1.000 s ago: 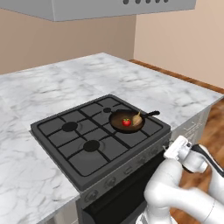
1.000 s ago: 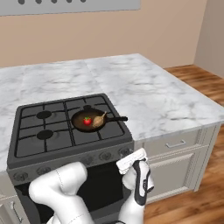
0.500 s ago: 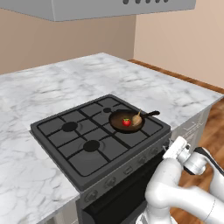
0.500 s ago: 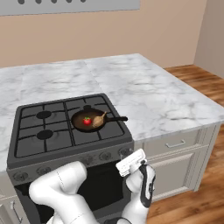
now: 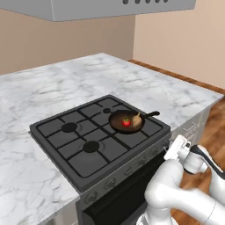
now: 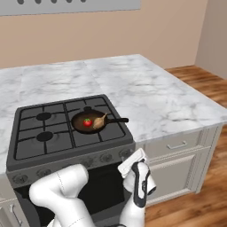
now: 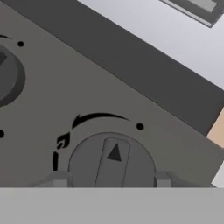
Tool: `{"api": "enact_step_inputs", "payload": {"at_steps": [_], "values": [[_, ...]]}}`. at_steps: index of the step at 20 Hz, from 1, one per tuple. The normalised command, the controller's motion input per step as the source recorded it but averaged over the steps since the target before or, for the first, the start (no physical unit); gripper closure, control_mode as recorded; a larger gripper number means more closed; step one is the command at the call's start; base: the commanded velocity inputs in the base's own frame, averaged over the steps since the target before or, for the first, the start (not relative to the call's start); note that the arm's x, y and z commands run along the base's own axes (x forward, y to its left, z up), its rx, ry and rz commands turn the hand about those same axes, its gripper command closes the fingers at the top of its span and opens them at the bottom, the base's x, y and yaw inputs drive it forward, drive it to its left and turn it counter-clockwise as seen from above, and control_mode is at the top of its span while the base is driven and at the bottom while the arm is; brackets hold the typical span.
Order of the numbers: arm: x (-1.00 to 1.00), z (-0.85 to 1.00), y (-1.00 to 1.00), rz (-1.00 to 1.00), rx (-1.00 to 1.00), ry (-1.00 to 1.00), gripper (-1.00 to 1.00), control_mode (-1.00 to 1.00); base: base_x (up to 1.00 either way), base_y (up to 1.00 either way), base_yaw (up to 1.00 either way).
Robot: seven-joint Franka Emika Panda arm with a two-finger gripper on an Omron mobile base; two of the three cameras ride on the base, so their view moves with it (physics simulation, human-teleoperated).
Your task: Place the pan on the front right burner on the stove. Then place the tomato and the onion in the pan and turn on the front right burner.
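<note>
The arm is bending low, its gripper (image 7: pixel 107 180) facing a stove (image 5: pixel 101 145) knob (image 7: pixel 111 162). Its fingertips (image 7: pixel 59 179) are straddling the knob; whether they are clamping it, I cannot tell.

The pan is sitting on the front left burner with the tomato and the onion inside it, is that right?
Not quite. The pan sits on the stove's front right burner, not the front left; the right base view shows this. The tomato and the onion are indeed inside it.

Around me a white marble counter (image 5: pixel 66 88) wraps an island with pale grey cabinets (image 6: pixel 177 168) and drawer handles. Beige walls (image 6: pixel 111 31) rise behind, a grey range hood (image 5: pixel 88 9) hangs overhead, and wood flooring (image 6: pixel 195 73) stretches beyond.
</note>
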Motion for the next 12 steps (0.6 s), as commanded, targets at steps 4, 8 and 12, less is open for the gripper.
{"api": "enact_step_inputs", "payload": {"at_steps": [4,8,12], "values": [[0.02,-0.01,0.0,0.29,-0.23,-0.31,1.0,-1.0,0.0,0.0,0.0],[0.0,0.0,0.0,0.27,-0.19,-0.39,1.0,-1.0,0.0,0.0,0.0],[0.0,0.0,0.0,0.28,-0.17,-0.46,1.0,-1.0,0.0,0.0,0.0]]}}
